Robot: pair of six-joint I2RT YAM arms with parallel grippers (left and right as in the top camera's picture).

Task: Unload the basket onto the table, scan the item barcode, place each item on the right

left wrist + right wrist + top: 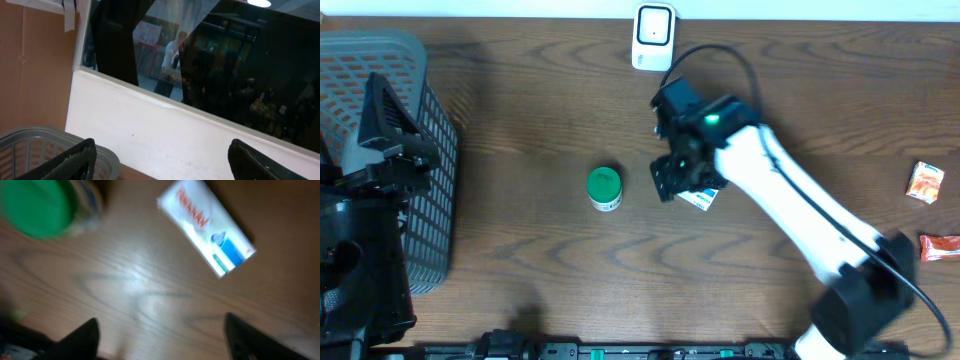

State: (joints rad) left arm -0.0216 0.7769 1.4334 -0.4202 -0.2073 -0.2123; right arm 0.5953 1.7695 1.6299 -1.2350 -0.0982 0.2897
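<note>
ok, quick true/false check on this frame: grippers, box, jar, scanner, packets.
1. The right gripper is open, and the white box lies on the table beyond its fingertips. True.
2. The green-lidded jar sits inside the basket. False: it stands on the bare wood, between the basket and the box.
3. The left gripper is shut on the jar. False: its fingers are apart with nothing between them, above the basket.
4. The white scanner stands at the table's far edge. True.
5. The orange packets lie next to the scanner. False: they lie at the table end opposite the basket.
</note>
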